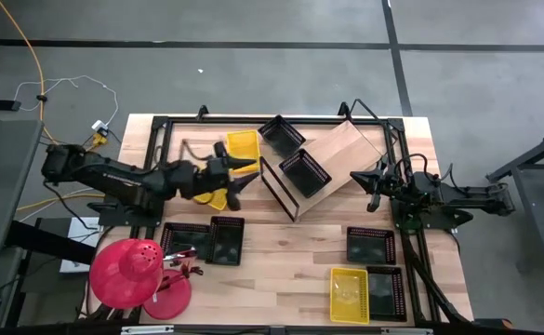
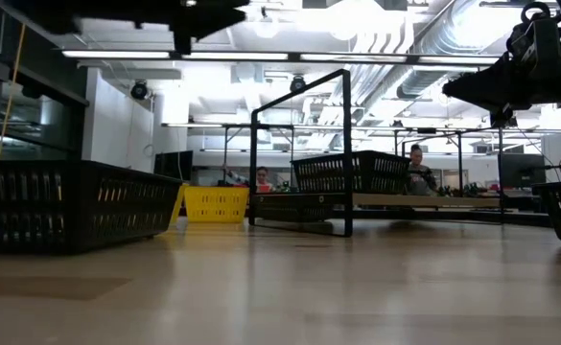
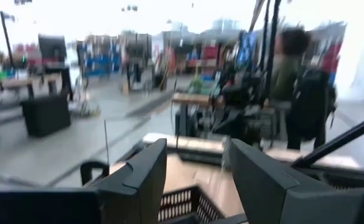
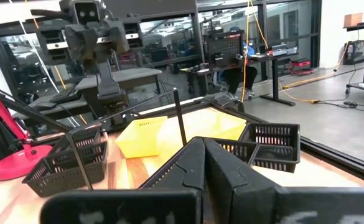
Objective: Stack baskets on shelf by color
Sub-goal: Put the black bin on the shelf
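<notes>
My left gripper (image 1: 239, 179) (image 3: 197, 180) is open and empty, held high above the table just left of the shelf. Two yellow baskets stand on the table by it, one beyond it (image 1: 242, 144) and one partly hidden under the arm (image 1: 218, 197). The shelf (image 1: 346, 154) is a slanted wooden board in a black frame (image 2: 299, 144). It bears one black basket; another stands on the table beside it. My right gripper (image 1: 360, 179) (image 4: 203, 155) is shut and empty at the shelf's right end, above the table.
Two black baskets (image 1: 202, 240) stand near the front left, one black basket (image 1: 371, 245) at the right, and a yellow one (image 1: 349, 293) beside a black one (image 1: 385, 293) at the front right. A red dome-shaped object (image 1: 127, 270) sits at the front left corner. People sit in the room behind.
</notes>
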Robot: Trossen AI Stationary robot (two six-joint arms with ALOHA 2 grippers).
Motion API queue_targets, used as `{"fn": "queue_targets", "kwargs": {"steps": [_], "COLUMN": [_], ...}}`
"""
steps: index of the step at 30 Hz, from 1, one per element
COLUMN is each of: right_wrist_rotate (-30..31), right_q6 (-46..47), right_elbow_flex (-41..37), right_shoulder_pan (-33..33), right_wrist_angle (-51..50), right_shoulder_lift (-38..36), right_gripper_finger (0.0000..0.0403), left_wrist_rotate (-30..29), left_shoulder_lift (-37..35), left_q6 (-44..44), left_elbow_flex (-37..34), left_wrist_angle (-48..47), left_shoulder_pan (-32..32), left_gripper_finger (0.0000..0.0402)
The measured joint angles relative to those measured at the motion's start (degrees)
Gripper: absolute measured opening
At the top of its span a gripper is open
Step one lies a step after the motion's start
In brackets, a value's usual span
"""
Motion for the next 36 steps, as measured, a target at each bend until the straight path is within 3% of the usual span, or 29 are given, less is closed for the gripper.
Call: {"fn": "queue_targets", "kwargs": {"steps": [11, 22, 33, 36], "right_wrist_rotate": [0.00, 0.00, 0.24, 0.22], "right_q6": [0.00, 0.07, 0.05, 0.00], "right_elbow_flex": [0.01, 0.01, 0.00, -0.01], "right_shoulder_pan": [0.00, 0.00, 0.00, 0.00], "right_wrist_angle": [-0.02, 0.00, 5.95, 6.92], "right_shoulder_lift": [0.00, 0.00, -0.02, -0.02], "right_gripper_finger": [0.0000, 0.0000, 0.0000, 0.0000], "left_wrist_rotate": [-0.34, 5.23, 4.43, 4.54], "left_shoulder_lift": [-10.06, -22.43, -24.03, -24.03], "left_q6": [3.83, -0.12, -6.19, -6.03], "left_elbow_flex": [-11.60, -20.33, -20.76, -20.80], "left_wrist_angle": [1.43, 1.20, -15.05, -15.47], "left_shoulder_pan": [-1.81, -1.81, -1.79, -1.79], "left_gripper_finger": [0.0161, 0.0161, 0.0161, 0.0161]}}
